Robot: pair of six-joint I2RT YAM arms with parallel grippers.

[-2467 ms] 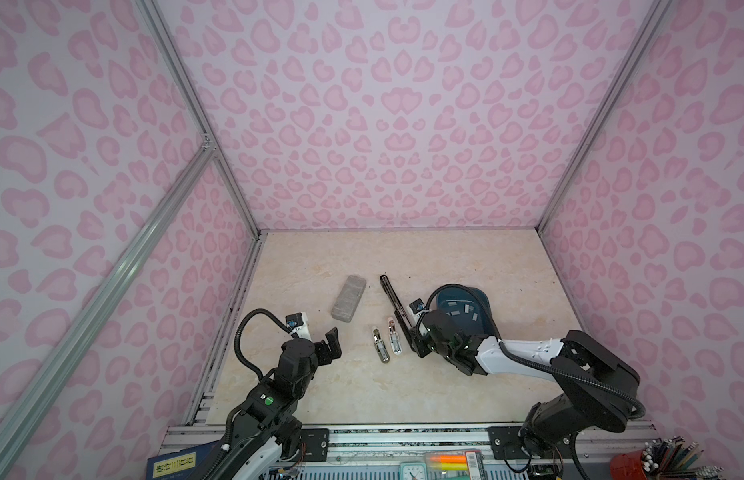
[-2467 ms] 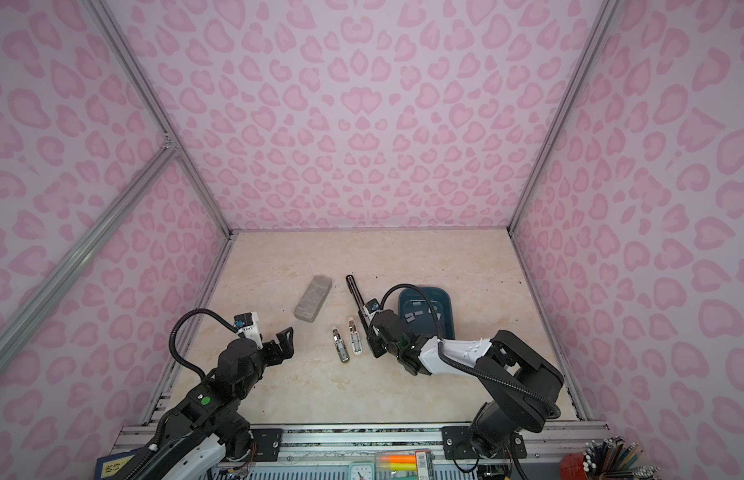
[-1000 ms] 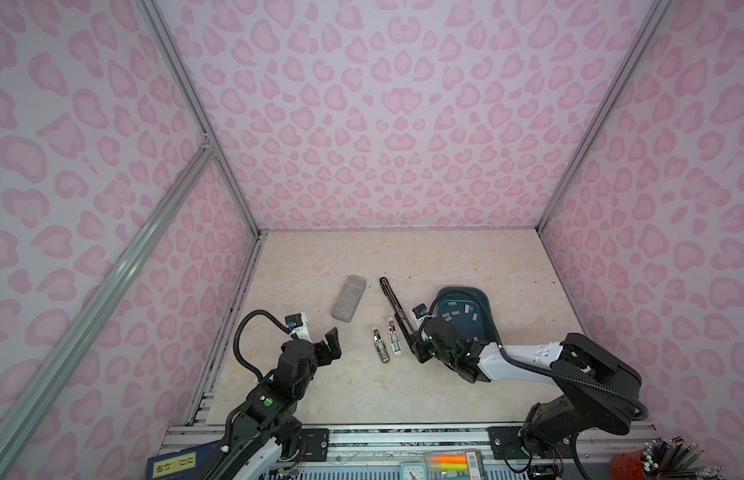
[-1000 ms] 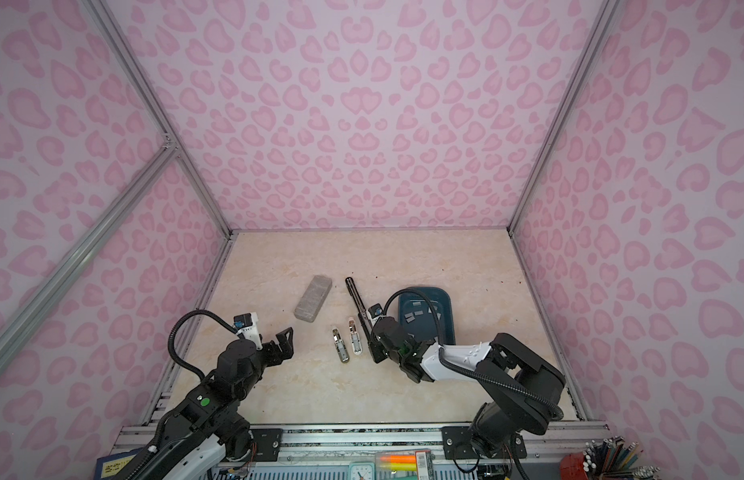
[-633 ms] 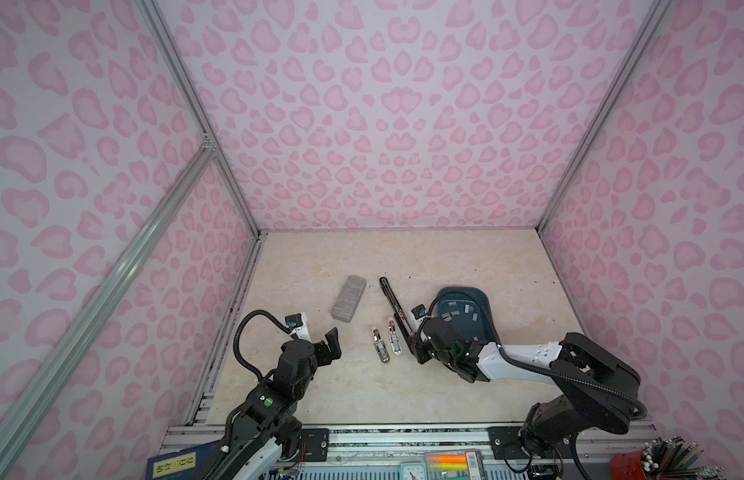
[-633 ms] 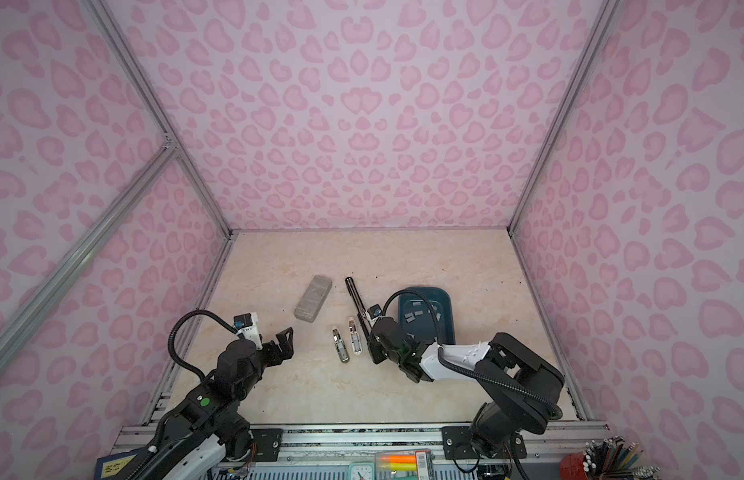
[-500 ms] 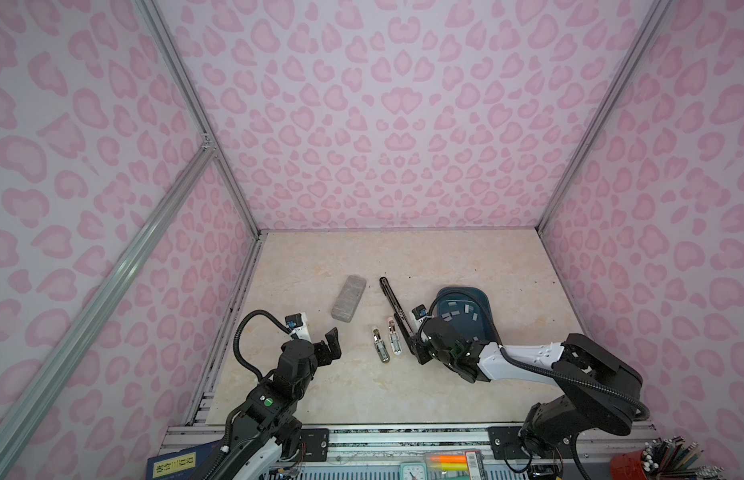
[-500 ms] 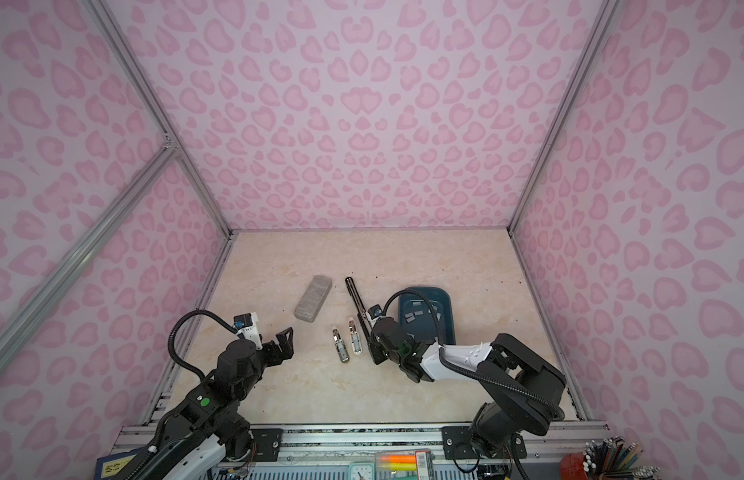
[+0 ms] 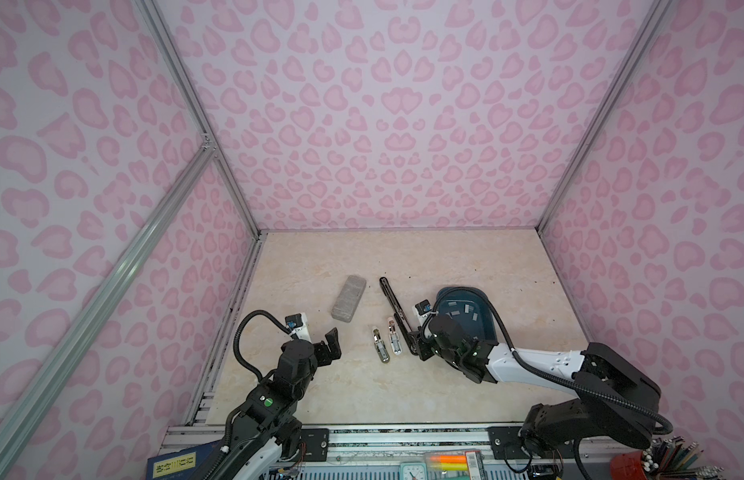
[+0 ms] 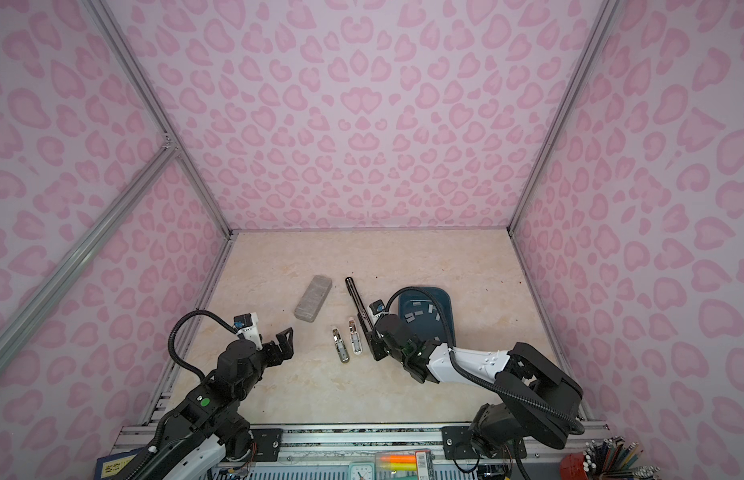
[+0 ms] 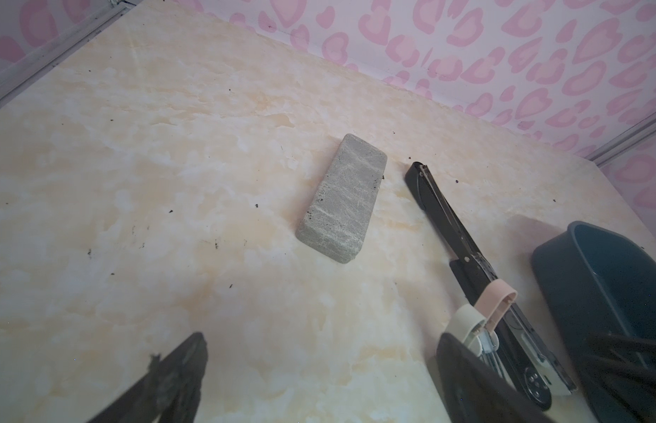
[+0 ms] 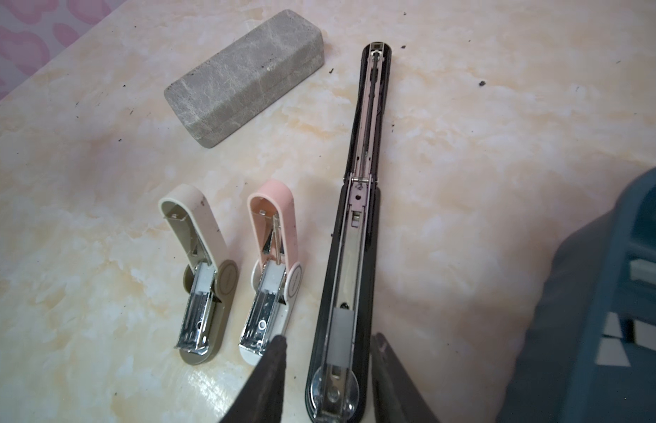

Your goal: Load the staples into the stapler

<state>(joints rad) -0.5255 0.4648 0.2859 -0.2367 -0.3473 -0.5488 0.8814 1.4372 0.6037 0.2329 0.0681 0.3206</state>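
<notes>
The black stapler point(image 12: 356, 227) lies opened out flat on the table, its metal channel facing up. A short grey strip of staples point(image 12: 340, 337) sits in that channel near its round end. My right gripper point(image 12: 330, 338) is open, one finger on each side of that end, with a gap to the stapler on both sides. More staples point(image 9: 465, 309) lie loose in the dark blue tray point(image 9: 461, 289). In both top views the stapler point(image 10: 358, 303) runs diagonally at the middle. My left gripper point(image 9: 331, 345) hovers open at the front left, nothing between its fingers.
A beige mini stapler point(image 12: 202, 274) and a pink one point(image 12: 273, 256) lie opened just left of the black stapler. A grey speckled block point(image 9: 348, 298) rests farther back on the left. The blue tray stands right behind my right gripper. Pink-patterned walls enclose the table.
My right gripper's jaws have parted from shut and now stand apart over the stapler's near end. The right arm has barely shifted. The left arm has not moved.
</notes>
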